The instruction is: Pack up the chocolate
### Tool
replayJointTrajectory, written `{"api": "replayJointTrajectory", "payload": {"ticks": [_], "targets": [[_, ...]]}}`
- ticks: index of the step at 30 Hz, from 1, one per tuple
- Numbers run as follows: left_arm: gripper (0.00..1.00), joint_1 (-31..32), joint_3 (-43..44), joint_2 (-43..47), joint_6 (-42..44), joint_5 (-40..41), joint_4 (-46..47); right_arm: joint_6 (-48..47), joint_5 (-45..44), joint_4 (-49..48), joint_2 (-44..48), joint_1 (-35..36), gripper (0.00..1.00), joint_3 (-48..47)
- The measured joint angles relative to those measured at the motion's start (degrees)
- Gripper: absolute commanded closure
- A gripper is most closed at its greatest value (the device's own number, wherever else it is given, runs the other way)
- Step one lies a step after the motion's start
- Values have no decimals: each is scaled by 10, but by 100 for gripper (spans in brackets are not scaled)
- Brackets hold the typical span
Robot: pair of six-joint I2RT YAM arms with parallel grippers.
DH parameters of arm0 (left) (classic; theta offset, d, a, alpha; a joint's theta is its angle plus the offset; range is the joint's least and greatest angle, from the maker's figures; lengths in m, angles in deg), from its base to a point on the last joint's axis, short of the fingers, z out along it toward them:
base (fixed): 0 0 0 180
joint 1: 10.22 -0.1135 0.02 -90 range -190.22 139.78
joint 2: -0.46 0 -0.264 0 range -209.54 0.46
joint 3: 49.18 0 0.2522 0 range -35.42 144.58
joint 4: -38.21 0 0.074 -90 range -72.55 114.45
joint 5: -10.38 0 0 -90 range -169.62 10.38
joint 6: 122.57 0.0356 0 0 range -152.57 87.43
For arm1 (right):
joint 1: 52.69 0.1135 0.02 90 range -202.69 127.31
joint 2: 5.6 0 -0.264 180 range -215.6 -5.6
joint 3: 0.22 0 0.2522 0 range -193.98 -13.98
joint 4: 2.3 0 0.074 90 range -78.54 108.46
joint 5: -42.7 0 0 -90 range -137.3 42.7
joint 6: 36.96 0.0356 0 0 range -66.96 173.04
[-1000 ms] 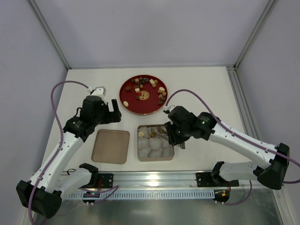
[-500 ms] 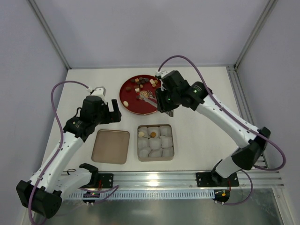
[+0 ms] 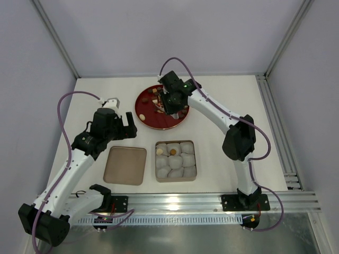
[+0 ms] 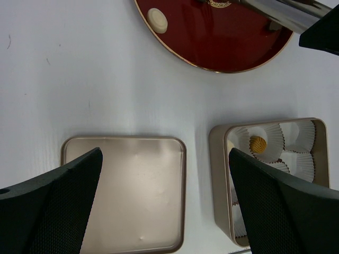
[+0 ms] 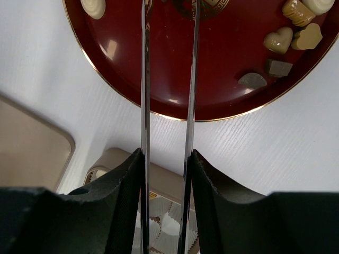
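Probably a lab test cell: white table (image 3: 238, 90), plain grey walls (image 3: 175, 37), aluminium rail (image 3: 175, 200).

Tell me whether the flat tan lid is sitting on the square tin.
No, the lid lies on the table beside the open tin, apart from it.

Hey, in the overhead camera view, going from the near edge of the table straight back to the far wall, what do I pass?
metal rail → square tin → red plate holding the chocolate. The flat lid lies level with the tin, so it is left out.
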Motion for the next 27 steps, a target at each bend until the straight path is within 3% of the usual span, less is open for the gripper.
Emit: {"api": "replayJointTrajectory", "payload": {"ticks": [27], "targets": [[0, 0, 0, 0, 0, 0, 0, 19, -4, 0, -48, 20, 63, -14]]}}
